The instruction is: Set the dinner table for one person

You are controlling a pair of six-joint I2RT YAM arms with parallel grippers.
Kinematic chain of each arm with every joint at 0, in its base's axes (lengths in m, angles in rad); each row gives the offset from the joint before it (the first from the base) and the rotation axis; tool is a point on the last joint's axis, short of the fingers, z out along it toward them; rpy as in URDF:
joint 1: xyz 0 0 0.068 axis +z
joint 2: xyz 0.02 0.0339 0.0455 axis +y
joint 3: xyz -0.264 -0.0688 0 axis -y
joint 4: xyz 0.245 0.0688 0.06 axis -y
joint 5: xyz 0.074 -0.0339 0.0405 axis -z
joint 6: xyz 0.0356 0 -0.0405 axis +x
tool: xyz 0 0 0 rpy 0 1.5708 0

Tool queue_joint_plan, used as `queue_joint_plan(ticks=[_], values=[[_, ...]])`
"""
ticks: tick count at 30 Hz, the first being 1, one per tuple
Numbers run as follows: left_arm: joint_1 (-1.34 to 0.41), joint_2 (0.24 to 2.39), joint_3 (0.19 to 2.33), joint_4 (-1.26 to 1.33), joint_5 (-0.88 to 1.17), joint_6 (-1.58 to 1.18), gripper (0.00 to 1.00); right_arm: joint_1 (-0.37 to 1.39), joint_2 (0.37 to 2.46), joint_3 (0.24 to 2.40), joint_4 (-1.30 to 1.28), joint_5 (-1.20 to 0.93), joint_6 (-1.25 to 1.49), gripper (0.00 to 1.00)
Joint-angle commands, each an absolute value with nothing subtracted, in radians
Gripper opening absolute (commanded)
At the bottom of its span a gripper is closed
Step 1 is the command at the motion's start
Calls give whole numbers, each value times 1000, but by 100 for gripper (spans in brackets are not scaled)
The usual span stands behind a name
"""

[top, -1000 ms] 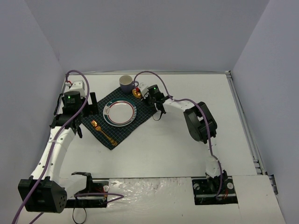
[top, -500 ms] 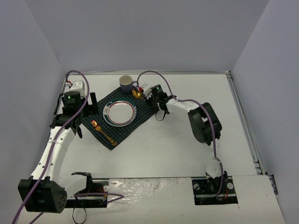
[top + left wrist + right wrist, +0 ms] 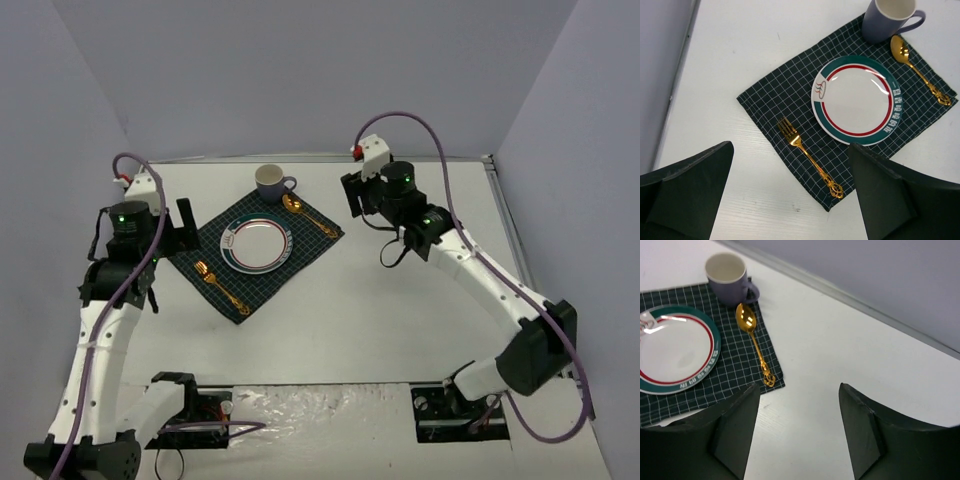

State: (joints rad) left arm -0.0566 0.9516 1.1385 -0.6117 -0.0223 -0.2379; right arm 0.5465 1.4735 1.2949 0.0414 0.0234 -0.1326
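While both of my arms reach out from the near edge of the white dinner table [image 3: 400, 320], which spreads beneath everything in view, my left pincer [image 3: 790, 146] hangs spread wide, nothing between its dark fingers [image 3: 690, 190]. It sits off the left side of a dark green checked cloth [image 3: 255, 290] and looks across it. My right pincer [image 3: 799, 387] is raised over bare table to the right of the cloth, its fingers [image 3: 735, 430] also parted and holding nothing; the cloth's right corner lies just beyond them.

The cloth lies flat on the table, turned like a diamond, left of the middle. Nearest on it, along the near left edge, lies a gold fork [image 3: 220, 283], tines toward the far left, beside the plate but apart from it. At the centre of the cloth sits a white dinner plate [image 3: 257, 243] with a green rim band and a red ring inside it. Beyond the plate, along the far right edge, rests a gold spoon [image 3: 305, 215], its handle running to the cloth's right corner and its bowl just beside the handle of a mug. Farthest out, the pale purple mug [image 3: 270, 182] stands upright at the cloth's far corner, white inside, handle pointing right.
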Motion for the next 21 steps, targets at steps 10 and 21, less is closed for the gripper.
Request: queue_joint_plan(ticks=[10,21], values=[[-52,659,1219,-866,-147,-227,97,532,834,1005,-27,379,-49,100],[-59,502,1167,-942,-209,-251,97,533,463,836,-92,491,44,100]])
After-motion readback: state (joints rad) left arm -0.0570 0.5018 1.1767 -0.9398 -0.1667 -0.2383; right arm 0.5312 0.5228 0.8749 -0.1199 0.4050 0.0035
